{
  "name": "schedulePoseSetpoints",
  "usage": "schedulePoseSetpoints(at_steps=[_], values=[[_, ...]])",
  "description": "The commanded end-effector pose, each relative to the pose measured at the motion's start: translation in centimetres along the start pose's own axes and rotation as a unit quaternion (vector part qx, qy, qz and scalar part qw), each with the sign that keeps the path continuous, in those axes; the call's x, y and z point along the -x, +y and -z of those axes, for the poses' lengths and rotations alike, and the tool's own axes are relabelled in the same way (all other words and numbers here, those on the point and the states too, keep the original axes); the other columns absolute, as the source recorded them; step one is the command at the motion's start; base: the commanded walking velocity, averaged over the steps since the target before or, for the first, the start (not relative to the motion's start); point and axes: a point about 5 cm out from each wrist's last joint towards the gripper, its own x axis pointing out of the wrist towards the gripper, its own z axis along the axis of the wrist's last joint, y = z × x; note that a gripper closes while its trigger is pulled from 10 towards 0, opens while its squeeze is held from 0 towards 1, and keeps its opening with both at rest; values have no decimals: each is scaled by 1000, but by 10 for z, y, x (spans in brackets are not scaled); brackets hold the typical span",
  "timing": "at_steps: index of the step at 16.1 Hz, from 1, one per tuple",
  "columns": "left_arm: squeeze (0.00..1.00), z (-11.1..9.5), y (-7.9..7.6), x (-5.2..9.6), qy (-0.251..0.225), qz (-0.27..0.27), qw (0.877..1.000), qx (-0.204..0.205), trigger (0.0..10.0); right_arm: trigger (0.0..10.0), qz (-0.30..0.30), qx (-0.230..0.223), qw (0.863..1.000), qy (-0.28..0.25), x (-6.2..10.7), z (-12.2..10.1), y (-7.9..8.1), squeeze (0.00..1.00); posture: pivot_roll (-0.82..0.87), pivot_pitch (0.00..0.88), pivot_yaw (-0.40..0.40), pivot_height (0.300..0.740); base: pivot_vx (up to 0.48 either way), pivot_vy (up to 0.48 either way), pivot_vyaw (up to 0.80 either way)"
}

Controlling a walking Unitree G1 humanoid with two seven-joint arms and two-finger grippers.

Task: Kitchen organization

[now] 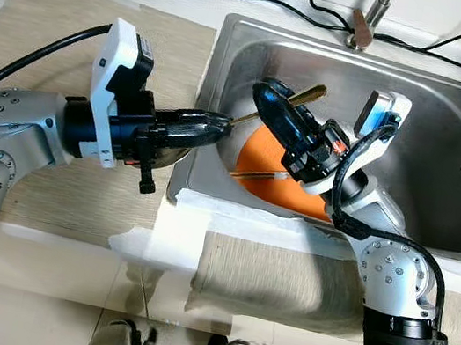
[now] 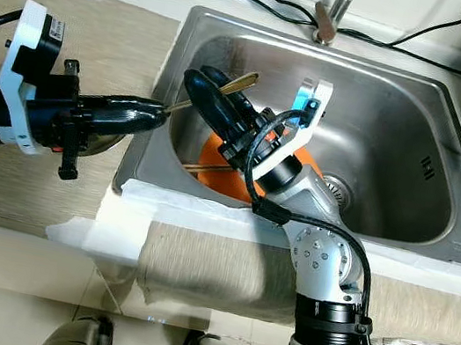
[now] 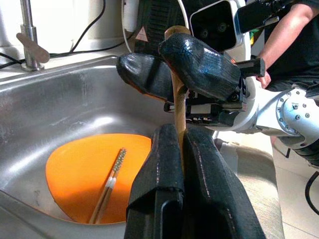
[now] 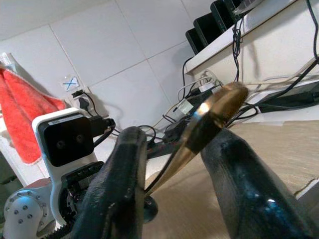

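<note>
Clearly, a handover is being carried out over the near-left corner of the sink [image 1: 458, 97]. In the left eye view, a slim golden utensil [image 1: 302, 96], perhaps a spoon or ladle handle, is being held at its lower end by the left tool [image 1: 217, 126], which is reaching in from the desk [image 1: 77, 29] across the sink's rim. The right tool [image 1: 271, 106] is being raised from inside the basin, its fingers standing either side of the utensil's upper end.

In the right eye view, an orange plate [image 2: 215, 159] is lying on the sink floor beneath both tools, with a pair of chopsticks [image 2: 209, 167] resting on it.

In the left wrist view, the left tool's fingers [image 3: 159, 169] are being pressed shut on the wooden-looking shaft, while the right tool's fingers [image 3: 199, 64] are shown around it higher up. A person's arm [image 3: 284, 30] is visible behind.

In the right wrist view, the utensil's rounded golden end [image 4: 219, 107] is being framed between the right tool's fingers [image 4: 124, 174], which are parted, with gaps on both sides.

Judged from this, the transfer is being made between the arms; next, one firm grip must be settled before the other is released.
</note>
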Motion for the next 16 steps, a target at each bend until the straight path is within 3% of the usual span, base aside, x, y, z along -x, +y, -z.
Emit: schedulePoseSetpoints(at_steps=[1,14,15,16], values=[[0,-7,-5,-2,-8,13,1000,-20,0,0,-4,4,1000,-3,1,-2,2,0,-84,137,-83,740,0,0,0],[0,-11,-3,-4,-25,1,999,-34,0,0,8,13,1000,-9,-2,-5,-1,0,-78,143,-91,740,0,0,0],[0,-11,-2,-4,-23,-6,999,-37,2745,0,9,14,1000,-11,-2,-6,-1,0,-79,142,-90,740,0,0,0],[0,-11,-1,-4,-23,-15,999,-41,10000,0,9,16,1000,-14,-3,-8,-2,0,-80,144,-89,740,0,0,0]])
